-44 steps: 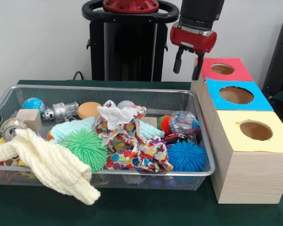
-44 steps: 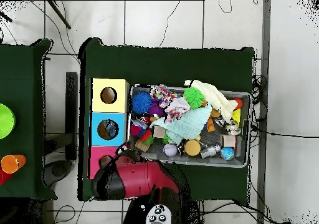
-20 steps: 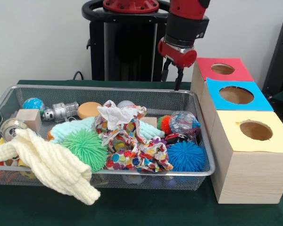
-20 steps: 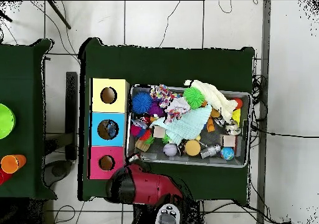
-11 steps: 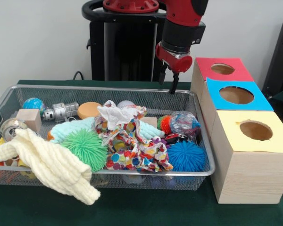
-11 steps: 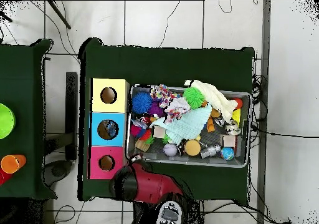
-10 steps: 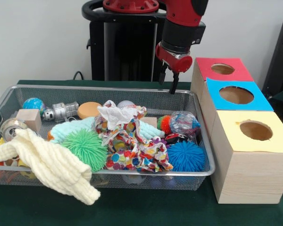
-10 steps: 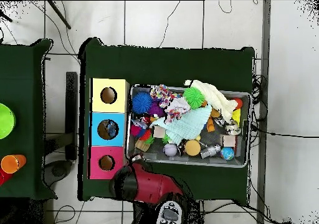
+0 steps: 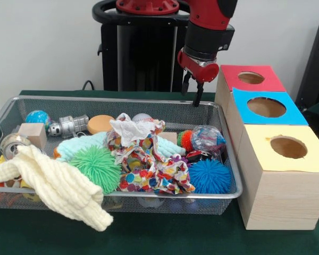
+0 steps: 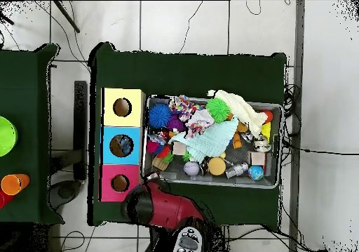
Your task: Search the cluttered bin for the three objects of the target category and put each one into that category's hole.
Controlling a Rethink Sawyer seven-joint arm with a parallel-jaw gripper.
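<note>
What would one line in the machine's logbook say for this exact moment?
gripper: open, empty, above wire bin's far rim | red box: beside it | spiky blue ball: in bin

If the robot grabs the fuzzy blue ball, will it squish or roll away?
The blue spiky ball looks soft, so it would probably squish. Its spikes, the bin wall and the colorful cloth beside it likely stop rolling. It seems light.

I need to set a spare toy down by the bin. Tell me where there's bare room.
Bare green table lies on the side of the wire bin away from the robot, and a narrower strip runs on the robot's side. The bin is packed, and the three boxes stand against one end. The open pincer hangs over the bin's corner beside the red box.
</note>
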